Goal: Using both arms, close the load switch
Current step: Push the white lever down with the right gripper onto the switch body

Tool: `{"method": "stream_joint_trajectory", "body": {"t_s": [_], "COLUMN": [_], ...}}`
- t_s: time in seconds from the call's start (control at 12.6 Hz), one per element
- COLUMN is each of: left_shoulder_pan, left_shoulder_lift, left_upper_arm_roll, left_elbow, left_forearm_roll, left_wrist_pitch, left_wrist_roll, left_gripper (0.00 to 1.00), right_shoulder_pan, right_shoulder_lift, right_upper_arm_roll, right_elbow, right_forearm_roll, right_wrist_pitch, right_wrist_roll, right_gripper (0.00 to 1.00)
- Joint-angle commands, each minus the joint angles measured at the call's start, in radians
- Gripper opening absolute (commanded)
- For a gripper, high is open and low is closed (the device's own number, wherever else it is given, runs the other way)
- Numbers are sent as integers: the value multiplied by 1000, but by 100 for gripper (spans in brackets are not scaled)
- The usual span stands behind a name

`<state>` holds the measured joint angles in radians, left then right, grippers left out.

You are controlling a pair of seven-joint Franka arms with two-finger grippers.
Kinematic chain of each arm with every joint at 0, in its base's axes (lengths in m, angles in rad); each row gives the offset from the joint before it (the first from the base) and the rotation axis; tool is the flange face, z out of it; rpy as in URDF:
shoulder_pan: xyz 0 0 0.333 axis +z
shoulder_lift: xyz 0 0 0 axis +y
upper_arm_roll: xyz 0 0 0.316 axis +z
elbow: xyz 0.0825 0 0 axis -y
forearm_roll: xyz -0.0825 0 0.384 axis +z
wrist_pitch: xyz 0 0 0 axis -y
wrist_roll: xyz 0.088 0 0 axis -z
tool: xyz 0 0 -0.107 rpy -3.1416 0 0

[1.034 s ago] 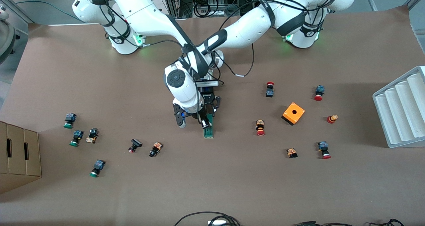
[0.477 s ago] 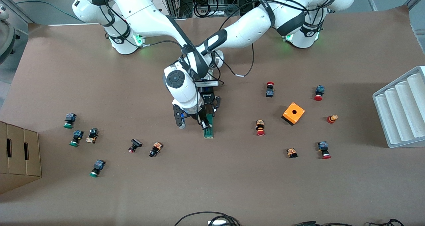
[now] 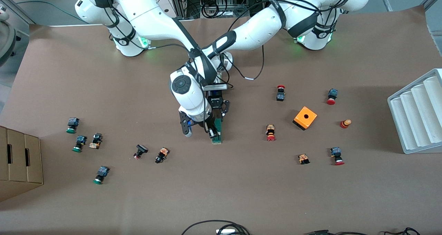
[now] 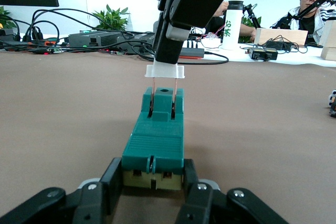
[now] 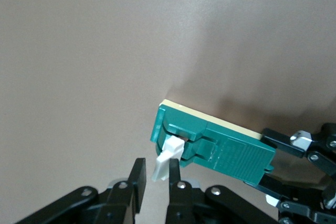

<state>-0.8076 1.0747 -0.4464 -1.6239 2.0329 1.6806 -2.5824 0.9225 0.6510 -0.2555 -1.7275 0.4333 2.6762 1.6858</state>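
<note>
while both end effectors grip the load switch (image 3: 217,135), its white handle (image 4: 164,70) stands raised.

A robotics lab is indicated: two white arms (image 3: 193,55) are mounted at a brown-covered table (image 3: 221,193). Cables (image 4: 68,22), electronic boxes (image 4: 97,38) and potted plants (image 4: 111,18) are seen, with a seated person (image 4: 314,3) at a desk.

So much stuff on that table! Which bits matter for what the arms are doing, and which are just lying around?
In use:
- load switch
- left end effector, clamping its body
- right end effector, pinching its white handle

Lying about:
- orange box
- push buttons
- white rack
- cardboard box
</note>
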Motion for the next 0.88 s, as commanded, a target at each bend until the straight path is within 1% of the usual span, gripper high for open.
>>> {"method": "stream_joint_trajectory", "body": {"t_s": [0.0,0.32,0.8], "left_shoulder_pan": [-2,-2,-2], "left_shoulder_lift": [37,37,37], "left_upper_arm_roll": [-3,-3,-3], "left_elbow": [26,26,24], "left_forearm_roll": [10,10,10], "left_wrist_pitch": [-1,-1,-1], "left_wrist_roll": [1,1,2], "left_gripper": [55,55,55], "right_shoulder_pan": [-10,-28,-47], "right_shoulder_lift": [52,67,122], "right_upper_arm_roll": [-5,-1,-1], "right_elbow": [59,65,127], "right_forearm_roll": [22,21,19], "right_wrist_pitch": [2,8,8], "right_wrist_roll": [-20,-20,-21], "right_gripper": [24,24,24]}}
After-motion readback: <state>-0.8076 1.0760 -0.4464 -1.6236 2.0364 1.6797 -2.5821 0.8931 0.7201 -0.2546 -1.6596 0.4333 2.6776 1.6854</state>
